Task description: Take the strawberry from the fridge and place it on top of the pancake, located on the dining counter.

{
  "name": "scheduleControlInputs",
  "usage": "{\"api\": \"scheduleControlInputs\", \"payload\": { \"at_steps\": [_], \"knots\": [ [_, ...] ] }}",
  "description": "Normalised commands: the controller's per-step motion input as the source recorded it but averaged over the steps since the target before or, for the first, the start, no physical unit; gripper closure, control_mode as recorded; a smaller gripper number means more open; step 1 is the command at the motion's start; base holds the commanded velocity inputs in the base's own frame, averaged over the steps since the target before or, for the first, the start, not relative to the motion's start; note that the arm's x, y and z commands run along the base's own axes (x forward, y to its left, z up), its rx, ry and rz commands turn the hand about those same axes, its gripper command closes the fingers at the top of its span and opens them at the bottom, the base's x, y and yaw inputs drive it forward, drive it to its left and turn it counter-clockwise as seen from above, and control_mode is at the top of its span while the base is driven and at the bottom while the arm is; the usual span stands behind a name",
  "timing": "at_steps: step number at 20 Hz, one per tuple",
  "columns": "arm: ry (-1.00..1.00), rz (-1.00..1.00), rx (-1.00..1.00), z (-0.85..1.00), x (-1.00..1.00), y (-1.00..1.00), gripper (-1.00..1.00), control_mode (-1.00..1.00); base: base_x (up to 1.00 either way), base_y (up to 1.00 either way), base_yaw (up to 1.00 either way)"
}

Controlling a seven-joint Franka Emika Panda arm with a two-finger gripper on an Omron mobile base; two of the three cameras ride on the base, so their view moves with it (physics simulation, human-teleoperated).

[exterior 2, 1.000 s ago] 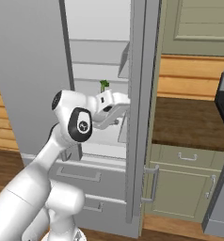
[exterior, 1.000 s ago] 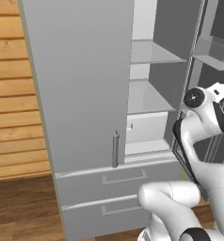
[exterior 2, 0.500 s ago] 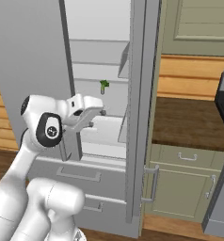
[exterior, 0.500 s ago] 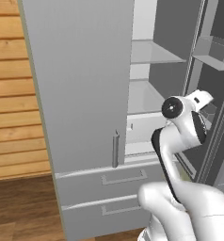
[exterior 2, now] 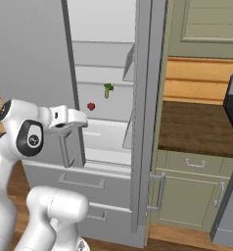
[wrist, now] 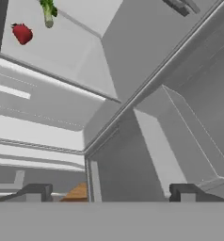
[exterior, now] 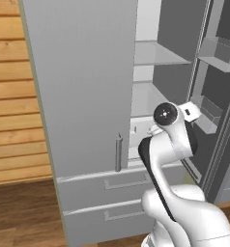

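Claw (wrist: 111, 193) fully spread, holding nothing, in front of the fridge (exterior 2: 113, 98). Strawberry (exterior 2: 91, 106) sits on a fridge shelf near its front edge, well apart from the claw; green stalk vegetable (exterior 2: 108, 90) just beside it.

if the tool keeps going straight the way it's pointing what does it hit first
Probably the inside of the open fridge door, not the strawberry, which sits well off that line. The open tool holds nothing; depth is unclear.
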Motion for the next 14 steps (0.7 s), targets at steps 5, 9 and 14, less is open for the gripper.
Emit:
{"api": "scheduleControlInputs", "payload": {
  "at_steps": [5,9,14],
  "knots": [
    [0.02,0.02,0.31,-0.02,0.03,0.67,-1.0,-1.0,0.0,0.0,0.0],
    [0.03,0.0,0.28,-0.07,0.15,0.49,-1.0,-1.0,0.0,0.0,0.0],
    [0.0,0.0,0.24,-0.39,0.08,0.42,-1.0,-1.0,0.0,0.0,0.0]
  ]
}}
